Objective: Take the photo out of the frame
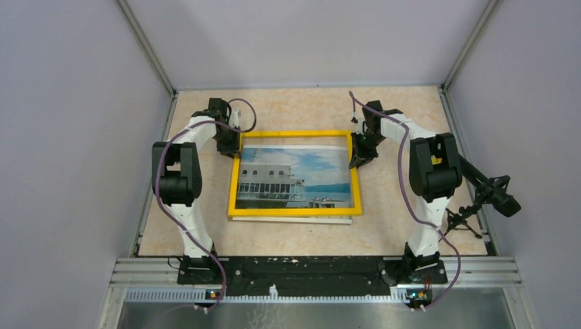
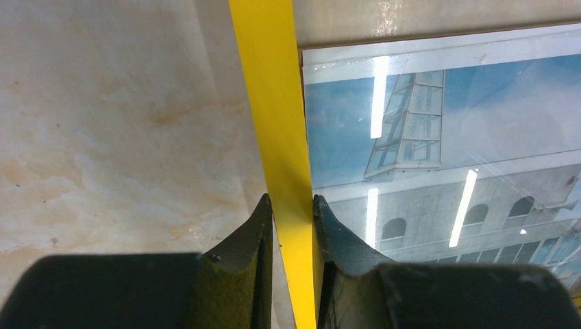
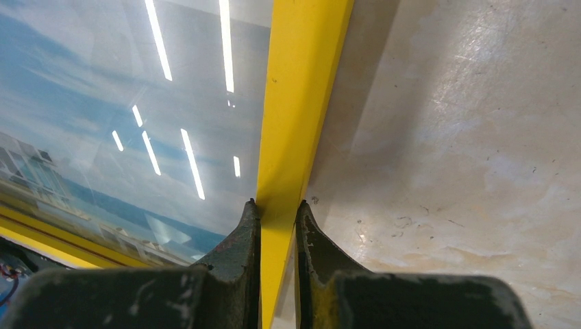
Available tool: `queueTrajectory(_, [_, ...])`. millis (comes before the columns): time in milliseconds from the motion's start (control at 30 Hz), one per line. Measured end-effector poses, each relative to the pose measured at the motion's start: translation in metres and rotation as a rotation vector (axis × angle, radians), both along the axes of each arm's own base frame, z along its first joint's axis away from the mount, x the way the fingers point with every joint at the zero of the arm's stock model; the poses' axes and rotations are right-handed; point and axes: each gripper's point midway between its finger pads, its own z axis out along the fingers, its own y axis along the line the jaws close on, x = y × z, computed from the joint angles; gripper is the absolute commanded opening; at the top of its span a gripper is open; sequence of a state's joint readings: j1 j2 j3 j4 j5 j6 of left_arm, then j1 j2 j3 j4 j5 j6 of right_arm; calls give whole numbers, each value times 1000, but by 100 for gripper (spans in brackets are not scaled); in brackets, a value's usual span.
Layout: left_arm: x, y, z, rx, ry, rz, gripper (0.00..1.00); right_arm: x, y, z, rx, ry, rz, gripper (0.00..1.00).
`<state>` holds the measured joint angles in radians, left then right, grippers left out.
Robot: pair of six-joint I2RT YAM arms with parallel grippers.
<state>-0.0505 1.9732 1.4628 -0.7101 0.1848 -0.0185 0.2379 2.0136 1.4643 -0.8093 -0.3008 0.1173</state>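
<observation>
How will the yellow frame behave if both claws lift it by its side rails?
Probably stiff: the frame shows straight rails, with the left claw and right claw each pinching one. The glossy photo under it mirrors light strips, so it is likely slippery and perhaps breakable. The narrow pinches may let the frame swing.

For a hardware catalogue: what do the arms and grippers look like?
Left arm and right arm: white links, black joint housings, a purple cable looped along each. The right housing bears a yellow mark. Left gripper and right gripper: black, tapered, scuffed fingers.
</observation>
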Motion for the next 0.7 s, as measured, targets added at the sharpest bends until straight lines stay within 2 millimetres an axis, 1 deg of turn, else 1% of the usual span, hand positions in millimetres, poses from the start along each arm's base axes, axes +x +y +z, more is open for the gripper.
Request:
queueTrajectory(100, [4, 0, -5, 2, 5, -7, 0, 3, 0, 0, -2, -2, -1, 0])
queueTrajectory(167, [7, 0, -4, 7, -6, -13, 0, 5, -1, 0, -2, -5, -4, 0])
queueTrajectory(200, [10, 0, -4, 8, -13, -15, 5, 7, -1, 0, -2, -7, -6, 0])
queueTrajectory(233, [12, 1, -4, 11, -22, -16, 15, 10, 0, 0, -1, -12, -6, 0])
queueTrajectory(267, [14, 1, -4, 13, -26, -16, 29, 12, 0, 0, 1, -15, -5, 0])
queueTrajectory(400, [25, 3, 0, 23, -62, -40, 78, 28, 2, 2, 4, -45, 12, 44])
queueTrajectory(433, [29, 3, 1, 26, -78, -53, 89, 31, 3, 3, 4, -54, 17, 53])
queueTrajectory(467, [32, 2, 3, 27, -94, -66, 97, 36, 1, 3, 3, -78, 38, 59])
queueTrajectory(533, [34, 2, 9, 33, -124, -114, 99, 39, 0, 4, 6, -99, 72, 65])
queueTrajectory(600, [32, 0, 21, 30, -168, -178, 99, 39, -1, 6, 13, -114, 113, 69])
queueTrajectory(700, [14, -9, 53, 0, -259, -336, 99, 36, -4, 18, 37, -157, 170, 76])
